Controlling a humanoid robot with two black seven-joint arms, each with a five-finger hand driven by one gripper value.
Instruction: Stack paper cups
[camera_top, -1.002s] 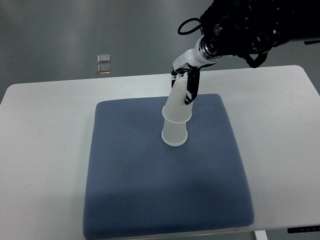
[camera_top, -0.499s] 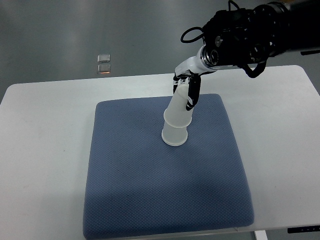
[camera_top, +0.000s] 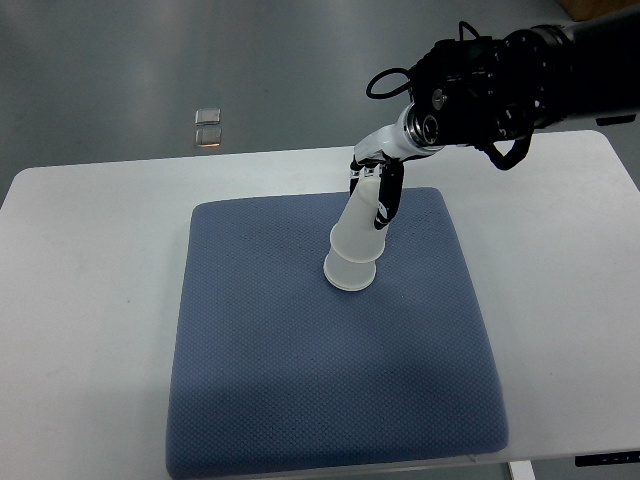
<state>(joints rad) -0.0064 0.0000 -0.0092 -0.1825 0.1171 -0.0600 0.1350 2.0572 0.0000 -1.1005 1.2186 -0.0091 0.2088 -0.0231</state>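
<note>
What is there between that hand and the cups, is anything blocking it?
Nothing visible blocks it. The right hand is already gripping the upper paper cup, which sits over the lower cup on the blue mat. Around the stack, the mat shows only bare fabric.

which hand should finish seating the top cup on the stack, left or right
Right. The right hand already grips the upper cup, which sits over the lower cup on the blue mat. The left arm isn't in view at all.
</note>
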